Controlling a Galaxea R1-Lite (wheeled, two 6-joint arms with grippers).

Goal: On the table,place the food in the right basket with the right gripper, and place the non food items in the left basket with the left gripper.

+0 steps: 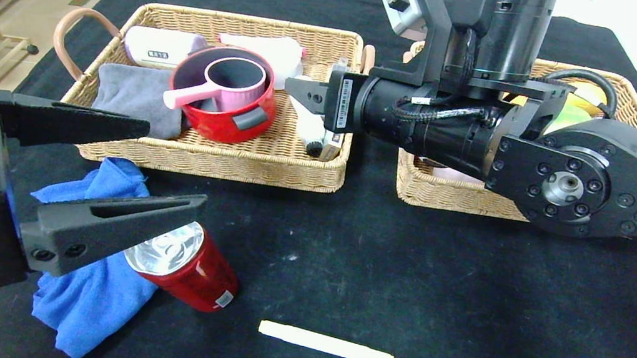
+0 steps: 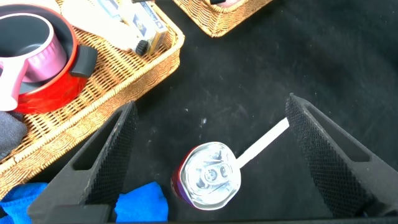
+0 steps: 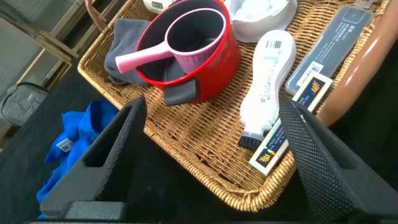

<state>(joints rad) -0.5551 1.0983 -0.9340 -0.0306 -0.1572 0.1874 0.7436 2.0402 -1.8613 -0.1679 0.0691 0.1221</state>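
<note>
Black cloth covers the table (image 1: 466, 289), with a pale floor showing at the upper left of the head view; two wicker baskets sit side by side along the top of that frame. The left basket (image 1: 214, 160) holds a red pot with a pink ladle (image 1: 224, 92), a grey cloth (image 1: 132, 94) and a white bottle with a black brush tip (image 3: 264, 87); the right basket (image 1: 455, 196) at upper right is mostly hidden behind the right arm, though something yellow-green shows at its far side.

The right gripper (image 3: 211, 152) reaches across to the left basket, hanging over its right end above the brush bottle; its jaws stand wide apart and hold nothing. The left gripper (image 1: 124, 169) fills the lower left of the head view, jaws spread fully and empty, hovering over the red can (image 1: 189, 264) and the blue cloth (image 1: 87, 290); the can stands upright beside the cloth, its silver top facing up in the left wrist view. The pale yellow stick (image 1: 325, 343) lies alone at the lower centre, well apart from both baskets.

Judging from this, the brush bottle seems just set down, so that step looks finished; three things are left on the table. Next the left gripper should drop onto the blue cloth, closing on a raised fold clear of the can, which may tip if nudged; the can belongs to the right gripper.
</note>
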